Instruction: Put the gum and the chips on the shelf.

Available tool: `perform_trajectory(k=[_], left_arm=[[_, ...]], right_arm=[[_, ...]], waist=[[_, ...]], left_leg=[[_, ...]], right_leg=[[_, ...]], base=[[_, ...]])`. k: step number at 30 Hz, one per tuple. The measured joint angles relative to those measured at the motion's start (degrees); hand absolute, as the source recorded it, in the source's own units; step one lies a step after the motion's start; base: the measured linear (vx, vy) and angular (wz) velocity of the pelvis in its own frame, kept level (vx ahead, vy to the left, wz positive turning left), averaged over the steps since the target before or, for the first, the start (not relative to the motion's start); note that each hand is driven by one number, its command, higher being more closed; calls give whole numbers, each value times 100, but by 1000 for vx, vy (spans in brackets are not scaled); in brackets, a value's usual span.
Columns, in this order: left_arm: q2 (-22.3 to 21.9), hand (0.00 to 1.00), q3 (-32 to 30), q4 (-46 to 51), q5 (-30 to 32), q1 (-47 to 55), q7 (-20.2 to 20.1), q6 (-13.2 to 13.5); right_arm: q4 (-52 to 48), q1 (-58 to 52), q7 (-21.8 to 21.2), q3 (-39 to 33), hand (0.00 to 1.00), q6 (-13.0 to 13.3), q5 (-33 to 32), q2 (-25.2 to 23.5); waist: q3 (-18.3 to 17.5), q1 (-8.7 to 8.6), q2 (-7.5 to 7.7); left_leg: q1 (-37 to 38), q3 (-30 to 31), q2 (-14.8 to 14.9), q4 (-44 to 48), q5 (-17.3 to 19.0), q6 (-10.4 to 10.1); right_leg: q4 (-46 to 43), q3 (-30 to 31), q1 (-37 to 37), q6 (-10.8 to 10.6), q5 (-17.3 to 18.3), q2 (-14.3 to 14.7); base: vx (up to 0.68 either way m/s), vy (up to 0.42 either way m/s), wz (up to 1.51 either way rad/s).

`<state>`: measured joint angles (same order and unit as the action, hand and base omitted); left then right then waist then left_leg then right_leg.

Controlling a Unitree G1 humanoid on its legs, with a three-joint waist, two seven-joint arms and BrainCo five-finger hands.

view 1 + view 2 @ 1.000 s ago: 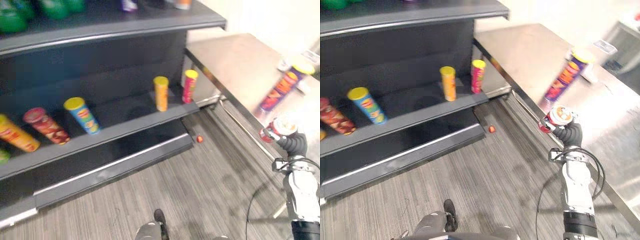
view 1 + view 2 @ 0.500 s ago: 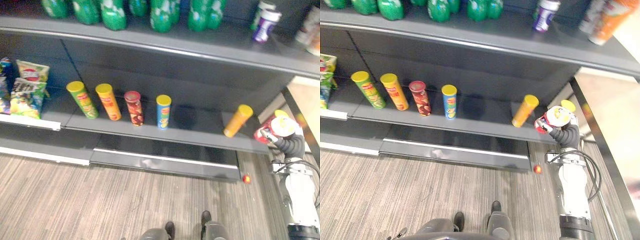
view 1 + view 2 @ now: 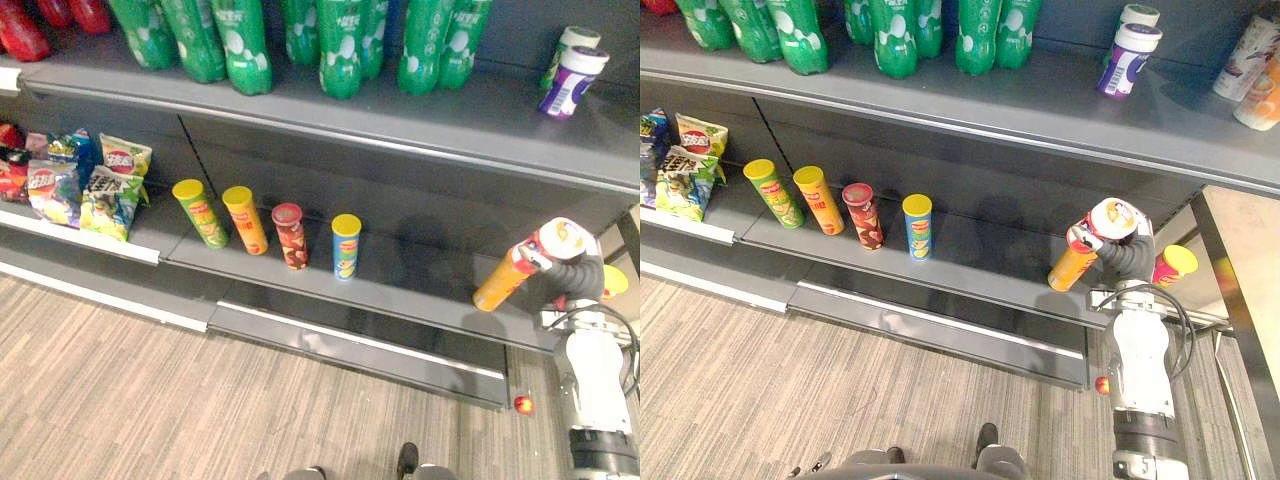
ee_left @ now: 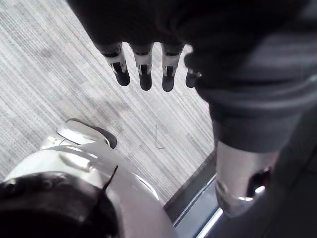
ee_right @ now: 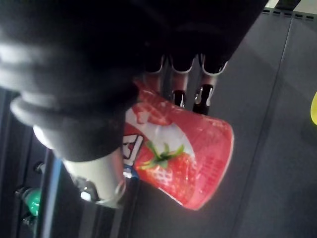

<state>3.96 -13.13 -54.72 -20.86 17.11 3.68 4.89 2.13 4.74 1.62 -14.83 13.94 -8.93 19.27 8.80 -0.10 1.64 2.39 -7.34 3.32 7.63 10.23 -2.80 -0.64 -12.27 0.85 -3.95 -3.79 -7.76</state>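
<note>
Above grey floor (image 3: 120, 390), on shelf (image 3: 420, 285), cans (image 3: 346, 245) standing

The right hand (image 5: 95, 171) grips a red container (image 5: 185, 166) (strawberry print).

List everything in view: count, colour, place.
green bottles: many, green, upper shelf
red bottles: a few, red, upper shelf, far left
jars: two, purple and white, upper shelf, right
snack bags: several, mixed colours, lower shelf, left
chip cans: four in a row, green, yellow, red, blue, lower shelf
orange can: one, orange, lower shelf, right
pink can: one, pink with yellow lid, lower shelf, far right
ball: one, red, floor below shelf end
tub: one, red and white, held in right hand
right hand: curled round the tub
left hand: fingers straight, above floor
</note>
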Motion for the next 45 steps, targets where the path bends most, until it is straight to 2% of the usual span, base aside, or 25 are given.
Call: perform_trajectory(k=[3, 7, 11, 18, 22, 30, 37, 40, 45], left_arm=[[85, 0, 127, -5, 163, 9, -9, 0], [134, 0, 217, -3, 190, -11, -9, 0], [184, 0, 274, -3, 190, -82, -8, -5], [199, 0, 263, 1, 201, -116, 34, -4], [209, 0, 189, -6, 227, -107, 14, -12], [260, 0, 146, -10, 382, -113, -23, -9], [263, 0, 154, -19, 450, -111, -52, -2], [277, 0, 170, -13, 590, -112, -195, 13], [315, 0, 353, 26, 591, -113, -214, -1]], right_arm=[[-124, -2, -114, 12, 100, 1, -4, 2], [-136, -6, -207, 17, 100, 0, -7, 49], [-153, 102, -256, 117, 100, -47, -6, 351], [-174, 598, -471, 203, 100, -178, -37, 658], [-200, 998, -621, 304, 100, -331, -129, 931], [-621, 1774, -1053, 431, 100, -538, -574, 1482], [-476, 2284, -1057, 713, 100, -754, -760, 1646], [48, 2646, -910, 857, 100, -803, -758, 1669], [830, 3039, -721, 989, 100, -963, -779, 1732]], waist=[[-20, -83, 31], [-56, -167, 30], [-116, -157, 55], [-147, -149, 99], [-185, -144, 151], [-276, -151, 279], [-292, -143, 274], [-307, -134, 266], [-319, -100, 244]], left_leg=[[9, -186, -86, -135, -73, 102], [101, -315, -75, -352, -185, 73], [198, -338, -69, -624, -324, 14], [305, -434, -66, -758, -408, 51], [418, -473, -69, -860, -432, 39], [488, -495, -47, -957, -457, 23], [503, -492, -29, -955, -459, 22], [494, -468, -19, -956, -475, 7], [482, -402, -20, -972, -518, 3]], right_leg=[[152, 185, 75, -136, -94, -44], [158, 300, 149, -154, -109, -4], [159, 331, 194, -150, -111, 32], [154, 384, 187, -144, -134, 54], [155, 479, 170, -143, -136, 86], [179, 533, 164, -132, -143, 138], [264, 536, 103, -101, -182, 166], [268, 514, 99, -100, -182, 174], [284, 417, 85, -100, -182, 164]], base=[[-76, 23, -28], [-50, -24, -20], [-1, -24, -2], [11, -5, -5], [28, 5, -9], [7, -4, -3], [0, 0, 0], [-13, -15, 4], [-9, -17, 8]])
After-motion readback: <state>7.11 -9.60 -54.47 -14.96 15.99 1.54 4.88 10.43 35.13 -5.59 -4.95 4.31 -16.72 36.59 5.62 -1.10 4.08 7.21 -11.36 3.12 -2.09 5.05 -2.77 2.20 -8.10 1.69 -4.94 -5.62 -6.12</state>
